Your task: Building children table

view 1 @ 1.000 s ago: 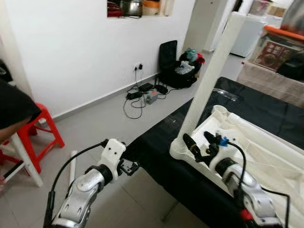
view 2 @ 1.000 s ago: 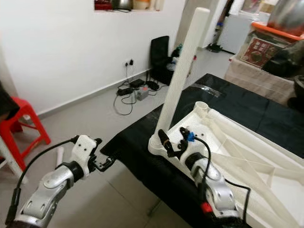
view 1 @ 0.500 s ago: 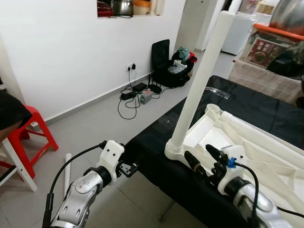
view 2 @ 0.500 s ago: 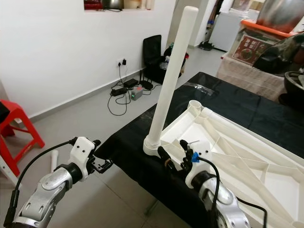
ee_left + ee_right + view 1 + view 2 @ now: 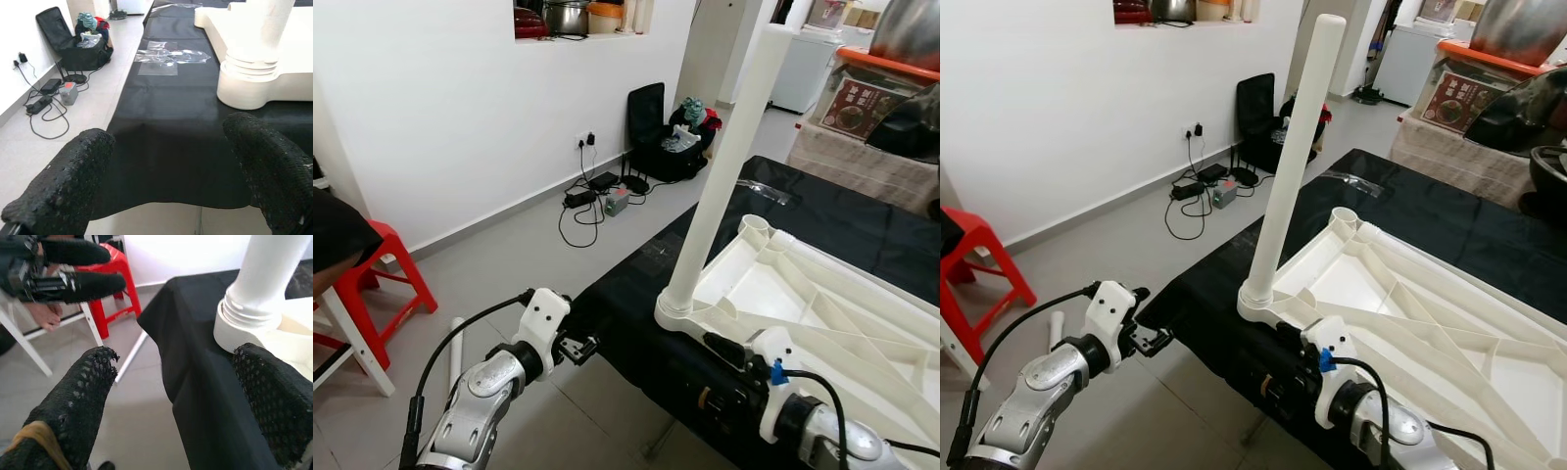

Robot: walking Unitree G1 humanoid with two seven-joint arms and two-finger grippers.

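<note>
one leg up, both grippers empty

one white plastic table top [image 5: 822, 294] lies upside down on the black-covered table [image 5: 626, 294], right of centre, its far end cut off. one white round leg [image 5: 724, 157] stands in its near corner socket; another white tube [image 5: 457, 343] lies on the floor at lower left. left gripper [image 5: 166, 181] and right gripper [image 5: 181, 396] both gape, holding nothing.

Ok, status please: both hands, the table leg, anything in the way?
Left hand open, off the table edge. Right hand open, empty, near the socket. White leg upright in the tabletop corner. Nothing in between.
</note>
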